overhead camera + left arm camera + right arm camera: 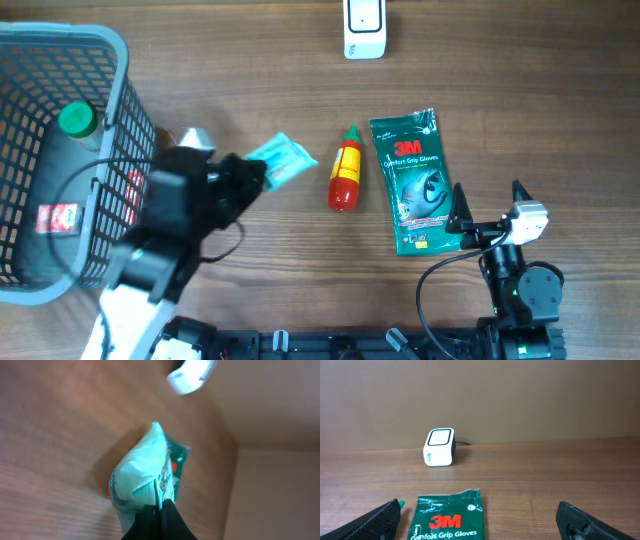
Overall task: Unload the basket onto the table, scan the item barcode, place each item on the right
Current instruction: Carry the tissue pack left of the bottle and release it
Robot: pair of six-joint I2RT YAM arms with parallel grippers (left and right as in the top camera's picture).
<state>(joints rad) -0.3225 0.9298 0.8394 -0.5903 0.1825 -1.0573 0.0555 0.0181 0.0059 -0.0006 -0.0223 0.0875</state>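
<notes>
— Packet (285, 160) where?
— Clamped by one edge in left hand (250, 172), fingers shut tight on the seam. Held up, seemingly off the tabletop (250, 60), nearer the robot than the scanner (364, 28) and off to its left.
— Why gripped by the edge?
— Probably to leave the flat faces bare, ready for turning a barcode toward the scanner window. No barcode made out in the wrist view, though; too blurred.
— And right hand (487, 192)?
— Spread wide, holding nothing. Parked well above the tabletop, facing the scanner, nearer the robot and to the scanner's right. Looks like waiting, clear of the path.
— Anything else lying out?
— Two things: sauce bottle (345, 172) and gloves pack (415, 185). Both flat on the tabletop, nearer the robot than the scanner, side by side without touching. Either queued for scanning or already done; cannot tell which.
— Containers?
— One basket (120, 60), far left of the scanner. Inside, green-capped bottle (78, 120) plus red-labelled thing (58, 217), hard to identify through the mesh.
</notes>
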